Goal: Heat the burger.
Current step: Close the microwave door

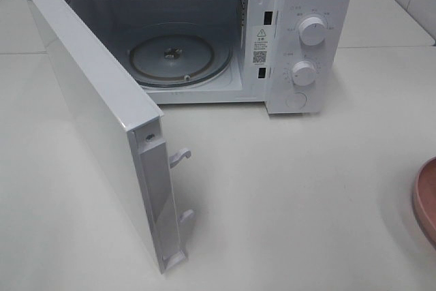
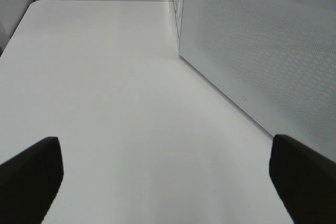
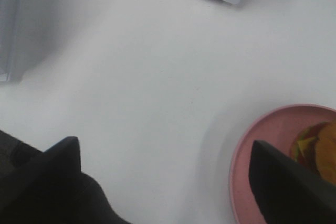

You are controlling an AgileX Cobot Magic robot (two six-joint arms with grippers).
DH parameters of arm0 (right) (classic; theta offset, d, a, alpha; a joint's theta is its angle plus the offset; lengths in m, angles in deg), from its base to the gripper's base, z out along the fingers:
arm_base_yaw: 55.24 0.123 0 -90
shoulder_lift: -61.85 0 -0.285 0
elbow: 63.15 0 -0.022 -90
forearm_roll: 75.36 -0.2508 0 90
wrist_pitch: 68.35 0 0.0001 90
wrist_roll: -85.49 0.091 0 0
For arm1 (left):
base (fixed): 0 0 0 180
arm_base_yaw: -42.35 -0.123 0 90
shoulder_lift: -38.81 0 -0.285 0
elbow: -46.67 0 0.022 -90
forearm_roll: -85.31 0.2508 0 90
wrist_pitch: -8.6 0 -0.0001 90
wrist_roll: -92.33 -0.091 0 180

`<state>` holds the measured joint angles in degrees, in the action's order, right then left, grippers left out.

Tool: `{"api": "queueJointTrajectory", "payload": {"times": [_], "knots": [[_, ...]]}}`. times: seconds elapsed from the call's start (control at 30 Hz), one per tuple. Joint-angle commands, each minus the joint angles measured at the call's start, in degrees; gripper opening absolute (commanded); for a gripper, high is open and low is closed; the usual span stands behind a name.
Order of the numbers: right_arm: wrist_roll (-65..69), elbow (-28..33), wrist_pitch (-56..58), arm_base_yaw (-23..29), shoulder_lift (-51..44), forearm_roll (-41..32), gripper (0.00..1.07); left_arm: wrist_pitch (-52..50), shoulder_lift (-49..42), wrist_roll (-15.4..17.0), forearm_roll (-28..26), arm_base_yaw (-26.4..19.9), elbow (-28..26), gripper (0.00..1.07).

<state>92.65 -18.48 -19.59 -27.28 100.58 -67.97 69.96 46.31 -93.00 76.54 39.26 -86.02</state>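
Note:
The burger (image 3: 321, 148) lies on a round pink plate (image 3: 262, 140) and shows only in the right wrist view: golden bun with red, green and yellow layers, cut off by the picture's edge. My right gripper (image 3: 164, 145) hangs open over the white table just beside the plate, one finger (image 3: 286, 182) overlapping the plate's rim, with nothing between the fingers. My left gripper (image 2: 165, 145) is open over bare table beside the microwave door's (image 2: 262, 51) outer face. Neither gripper shows in the exterior high view, where only the plate's edge (image 1: 426, 199) appears at the far right.
A white microwave (image 1: 300, 32) stands at the back with its door (image 1: 102, 120) swung wide open toward the front left. Its glass turntable (image 1: 180, 59) holds nothing. Two knobs (image 1: 312, 31) sit on its right panel. White table (image 1: 293, 195) spreads in front.

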Motion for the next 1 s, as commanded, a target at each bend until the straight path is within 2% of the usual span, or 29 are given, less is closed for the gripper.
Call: {"api": "queueJointTrajectory", "payload": {"times": [0.03, 0.27, 0.33, 0.6, 0.83, 1.0], "knots": [[-1.83, 0.06, 2.69, -4.70, -4.47, -0.11, 0.76, 0.00, -0.23, 0.11, 0.17, -0.17, 0.06, 1.00], [-2.98, 0.06, 5.56, -10.89, -12.61, -0.11, 0.76, 0.00, -0.23, 0.11, 0.17, -0.17, 0.06, 1.00], [-2.92, 0.06, 6.53, -14.09, -17.42, -0.11, 0.76, 0.00, -0.23, 0.11, 0.17, -0.17, 0.06, 1.00], [-2.64, 0.23, 7.05, -18.39, -23.49, -1.03, 0.76, 0.00, -0.23, 0.11, 0.17, -0.17, 0.06, 1.00], [-2.81, 4.53, 6.36, -18.62, -27.04, -2.98, 0.76, 0.00, -0.23, 0.11, 0.17, -0.17, 0.06, 1.00], [-2.75, 4.30, 6.30, -18.62, -29.45, -2.98, 0.76, 0.00, -0.23, 0.11, 0.17, -0.17, 0.06, 1.00]]}}
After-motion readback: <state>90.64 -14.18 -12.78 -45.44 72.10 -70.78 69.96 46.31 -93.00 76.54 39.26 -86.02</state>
